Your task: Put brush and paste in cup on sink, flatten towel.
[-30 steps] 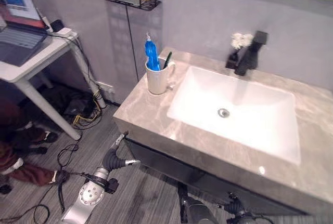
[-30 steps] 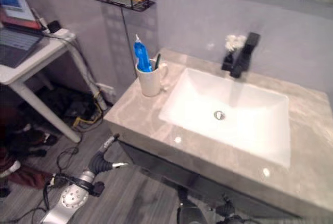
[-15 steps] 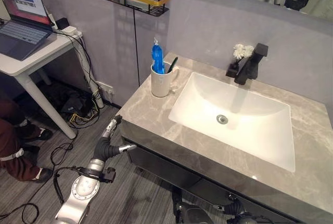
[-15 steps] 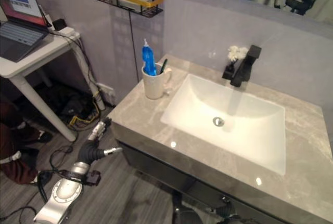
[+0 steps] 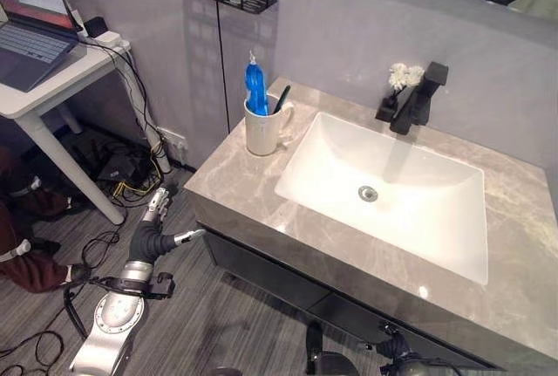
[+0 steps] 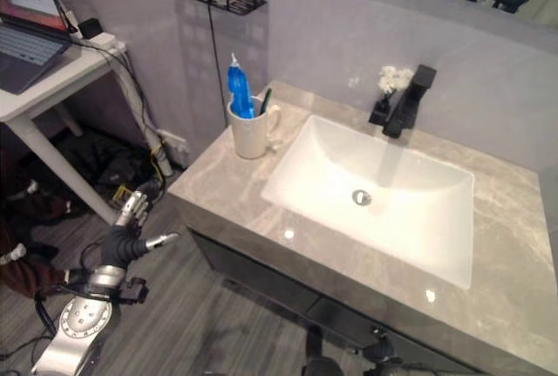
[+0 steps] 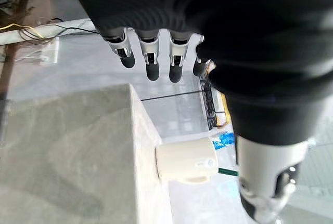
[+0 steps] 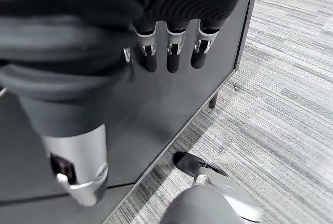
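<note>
The two head views looked steeply down from above at the counter [image 5: 261, 210] and its sink [image 5: 384, 193], sharing nearly the whole scene. The left wrist view looked from very close along the left robot hand [image 7: 151, 57] at the counter's corner and the cup [image 7: 186, 161]. The right wrist view faced the dark cabinet [image 8: 171, 115] and floor [image 8: 291, 109], past the right robot hand [image 8: 171, 52].

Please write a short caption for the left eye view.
White cup holding blue toothpaste beside the sink; left robot hand open below.
</note>
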Controlling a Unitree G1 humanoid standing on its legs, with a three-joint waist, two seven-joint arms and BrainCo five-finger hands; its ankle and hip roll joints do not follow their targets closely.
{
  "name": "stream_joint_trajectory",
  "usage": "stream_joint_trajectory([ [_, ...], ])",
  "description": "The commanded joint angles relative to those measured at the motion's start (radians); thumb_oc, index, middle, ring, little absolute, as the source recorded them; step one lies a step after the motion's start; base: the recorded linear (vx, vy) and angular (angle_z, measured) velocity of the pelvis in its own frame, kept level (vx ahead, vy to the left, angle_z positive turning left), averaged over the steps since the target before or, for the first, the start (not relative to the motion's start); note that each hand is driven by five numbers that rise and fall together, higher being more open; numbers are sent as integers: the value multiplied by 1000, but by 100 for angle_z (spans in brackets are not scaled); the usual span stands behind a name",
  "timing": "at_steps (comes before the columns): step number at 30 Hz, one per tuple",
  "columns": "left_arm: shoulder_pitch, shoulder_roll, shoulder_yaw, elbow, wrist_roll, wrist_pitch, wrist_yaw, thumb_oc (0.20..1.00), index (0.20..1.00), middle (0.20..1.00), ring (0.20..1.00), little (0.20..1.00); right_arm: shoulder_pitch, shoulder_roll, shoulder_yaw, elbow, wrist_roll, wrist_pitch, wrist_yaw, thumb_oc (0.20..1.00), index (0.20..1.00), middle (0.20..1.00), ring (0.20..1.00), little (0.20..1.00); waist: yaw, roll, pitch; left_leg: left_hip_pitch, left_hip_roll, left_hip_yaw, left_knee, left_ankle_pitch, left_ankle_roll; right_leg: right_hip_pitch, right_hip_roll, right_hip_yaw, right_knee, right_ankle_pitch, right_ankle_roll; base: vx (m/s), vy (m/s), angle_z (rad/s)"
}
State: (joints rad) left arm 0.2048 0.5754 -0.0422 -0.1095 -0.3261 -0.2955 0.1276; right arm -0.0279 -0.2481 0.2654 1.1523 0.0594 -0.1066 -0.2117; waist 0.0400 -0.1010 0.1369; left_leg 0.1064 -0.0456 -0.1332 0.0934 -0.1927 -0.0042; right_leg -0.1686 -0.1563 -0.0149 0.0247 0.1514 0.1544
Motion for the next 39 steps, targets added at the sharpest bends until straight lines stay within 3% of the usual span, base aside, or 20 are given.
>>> stream_joint_trajectory([
  [1, 10, 11, 73, -125, -61, -43, -20, 1000, 1000, 1000, 1000, 1000, -27, -33, 11, -3, -30, -1, -2, 1000, 1000, 1000, 1000, 1000, -9, -21, -21, 19, -100, -51, 1, -35, 24, -57, -30, -31, -35, 163, 49, 69, -44, -8],
  [3, 18, 1, 78, -133, -106, -27, -41, 1000, 1000, 1000, 1000, 1000, -19, -38, -1, 1, -28, 6, 0, 1000, 1000, 1000, 1000, 1000, -16, -11, -25, 28, -92, -59, -17, -32, 21, -53, -25, -36, -42, 150, 42, 49, -35, -3],
  [4, 18, 1, 81, -135, -114, -26, -45, 627, 627, 627, 627, 627, -15, -39, -8, 3, -29, 7, 0, 1000, 1000, 1000, 1000, 1000, -18, -6, -29, 31, -88, -60, -23, -31, 20, -52, -24, -38, -47, 146, 41, 38, -43, 11],
  [5, 16, -2, 86, -145, -130, -21, -57, 200, 200, 200, 200, 200, -7, -42, -15, 13, -41, 13, 3, 1000, 1000, 1000, 1000, 1000, -25, -3, -34, 30, -89, -65, -35, -20, 17, -57, -32, -40, -57, 142, 39, 77, -44, 19],
  [15, -20, 15, 97, -158, -197, 9, -75, 200, 200, 200, 200, 200, 27, -64, 0, 41, -128, 42, 20, 1000, 1000, 1000, 1000, 1000, -51, 59, -27, 4, -66, -41, -77, 1, 3, -93, -7, -17, -106, 130, 34, 16, -4, 0],
  [23, -85, 8, 57, -49, -174, 39, -50, 200, 200, 200, 200, 200, 19, -70, 1, 64, -133, 57, 21, 1000, 1000, 1000, 1000, 1000, -75, 72, -18, -12, -55, -35, -102, 18, -3, -118, -4, -12, -106, 127, 32, 8, -1, -3],
  [28, -148, 49, 75, -1, -105, 57, -10, 200, 200, 200, 200, 200, 3, -72, 10, 37, -115, 56, 22, 1000, 1000, 1000, 1000, 1000, -92, 84, -7, -27, -45, -36, -124, 32, -7, -151, 1, -6, -97, 118, 26, 10, 2, 5],
  [39, -221, 61, 71, 25, -121, 58, 15, 200, 200, 200, 200, 200, 5, -60, 10, 36, -90, 64, 25, 1000, 1000, 1000, 1000, 1000, -108, 92, 4, -51, -28, -40, -164, 60, -14, -194, 6, 3, -96, 117, 19, -1, -1, 1],
])
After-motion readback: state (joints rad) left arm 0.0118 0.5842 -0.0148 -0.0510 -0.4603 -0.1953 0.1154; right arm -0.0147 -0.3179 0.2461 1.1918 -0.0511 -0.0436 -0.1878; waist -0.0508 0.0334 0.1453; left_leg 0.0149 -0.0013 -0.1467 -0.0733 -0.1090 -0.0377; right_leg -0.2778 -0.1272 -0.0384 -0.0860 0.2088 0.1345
